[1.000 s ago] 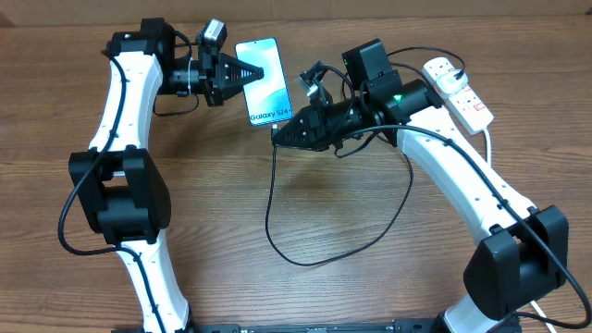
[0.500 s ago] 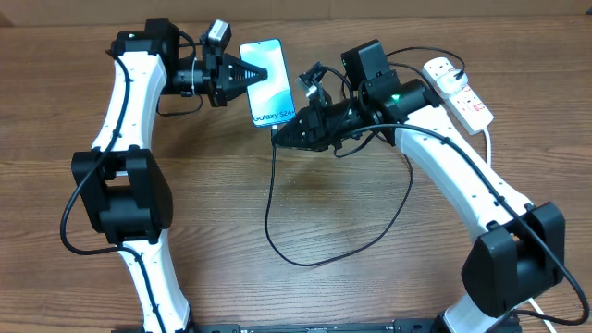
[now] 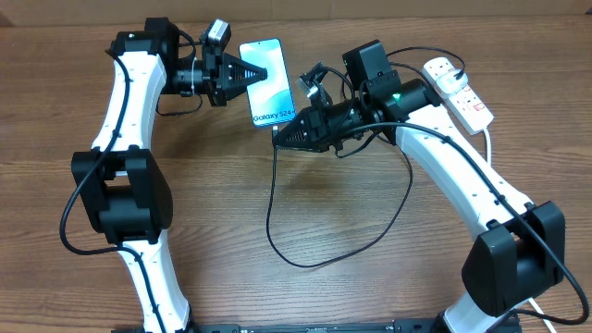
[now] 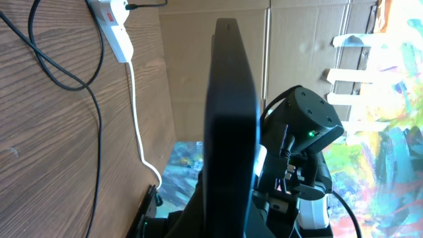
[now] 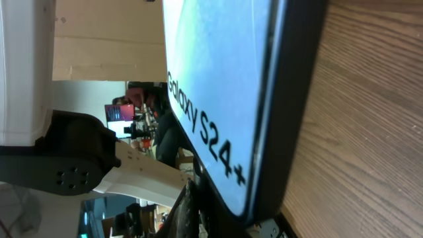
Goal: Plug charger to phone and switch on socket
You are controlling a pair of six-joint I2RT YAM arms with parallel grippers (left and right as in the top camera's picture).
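Left gripper (image 3: 260, 71) clamps the phone (image 3: 274, 91); its lower end lies just ahead of my right gripper (image 3: 277, 137), closed on the charger (image 3: 271, 185).

White links (image 3: 123, 92); black joints (image 3: 125, 199); black cables (image 3: 65, 222).

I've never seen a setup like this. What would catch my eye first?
The bright blue-white phone stands out at the far side of the wooden table, with the left end effector gripping its side. The right end effector meets the phone's lower end, and the thin black charger loops from it across the wood. A white socket lies far right.
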